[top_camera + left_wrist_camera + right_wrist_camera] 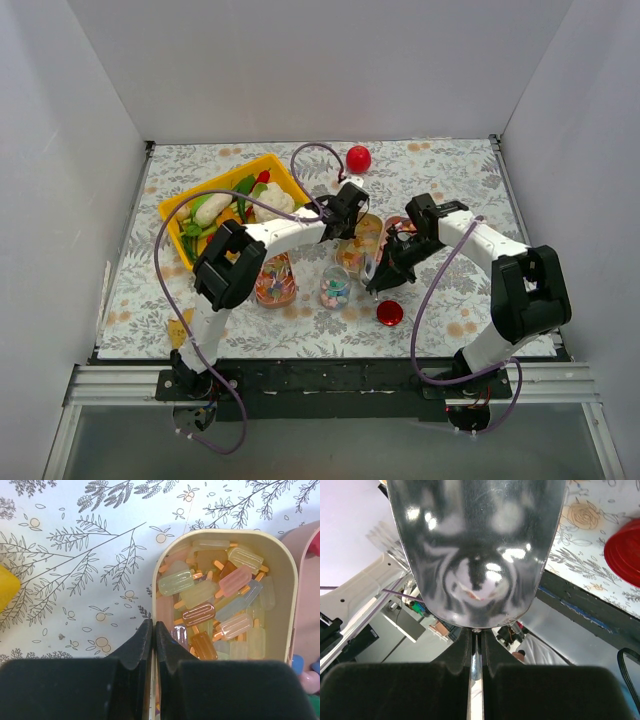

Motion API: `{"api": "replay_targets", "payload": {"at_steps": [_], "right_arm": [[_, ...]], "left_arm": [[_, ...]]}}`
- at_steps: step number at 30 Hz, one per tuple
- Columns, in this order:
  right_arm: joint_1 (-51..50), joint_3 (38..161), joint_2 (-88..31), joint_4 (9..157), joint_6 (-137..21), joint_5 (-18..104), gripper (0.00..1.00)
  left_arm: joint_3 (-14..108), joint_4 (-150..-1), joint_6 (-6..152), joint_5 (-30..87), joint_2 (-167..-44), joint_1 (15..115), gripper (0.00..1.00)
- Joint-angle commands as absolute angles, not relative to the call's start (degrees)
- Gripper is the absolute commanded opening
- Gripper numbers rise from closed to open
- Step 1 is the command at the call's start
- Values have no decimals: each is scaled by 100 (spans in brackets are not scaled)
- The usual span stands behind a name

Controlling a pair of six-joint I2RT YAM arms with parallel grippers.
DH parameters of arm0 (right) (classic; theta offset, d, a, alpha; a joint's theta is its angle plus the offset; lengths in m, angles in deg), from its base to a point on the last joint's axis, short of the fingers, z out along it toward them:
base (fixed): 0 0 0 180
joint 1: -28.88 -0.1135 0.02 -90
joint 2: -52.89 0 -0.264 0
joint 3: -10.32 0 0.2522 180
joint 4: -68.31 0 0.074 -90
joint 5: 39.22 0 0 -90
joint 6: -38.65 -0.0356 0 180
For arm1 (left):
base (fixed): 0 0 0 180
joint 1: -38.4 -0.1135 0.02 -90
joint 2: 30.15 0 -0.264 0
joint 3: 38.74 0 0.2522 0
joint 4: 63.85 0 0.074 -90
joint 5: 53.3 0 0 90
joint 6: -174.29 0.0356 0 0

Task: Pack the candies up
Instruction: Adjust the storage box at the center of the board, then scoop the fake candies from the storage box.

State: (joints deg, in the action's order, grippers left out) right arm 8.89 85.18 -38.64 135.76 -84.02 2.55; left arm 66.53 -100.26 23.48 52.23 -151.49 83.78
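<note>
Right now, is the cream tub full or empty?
Pretty full. In the left wrist view the cream tub holds a pile of popsicle-shaped candies hiding its floor.

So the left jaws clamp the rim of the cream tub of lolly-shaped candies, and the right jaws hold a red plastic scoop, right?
Not quite: the scoop in the right jaws is shiny metal, not red plastic, as the right wrist view shows. The left jaws do clamp the rim of the cream tub of lolly-shaped candies.
</note>
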Motion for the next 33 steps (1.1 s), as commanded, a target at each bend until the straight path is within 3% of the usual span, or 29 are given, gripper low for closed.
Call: {"api": "replay_targets", "payload": {"at_steps": [1, 14, 33], "right_arm": [[858, 8402, -3773, 13569, -8414, -11, 1], [840, 9632, -5055, 13911, -8203, 191, 1], [339, 9316, -5214, 13946, -8299, -213, 1]], "left_arm": [[6371, -9967, 2523, 5726, -14959, 8665, 0], [5298, -9053, 2699, 5516, -14318, 8683, 0], [4419, -7647, 3358, 5049, -13755, 8762, 0]]}}
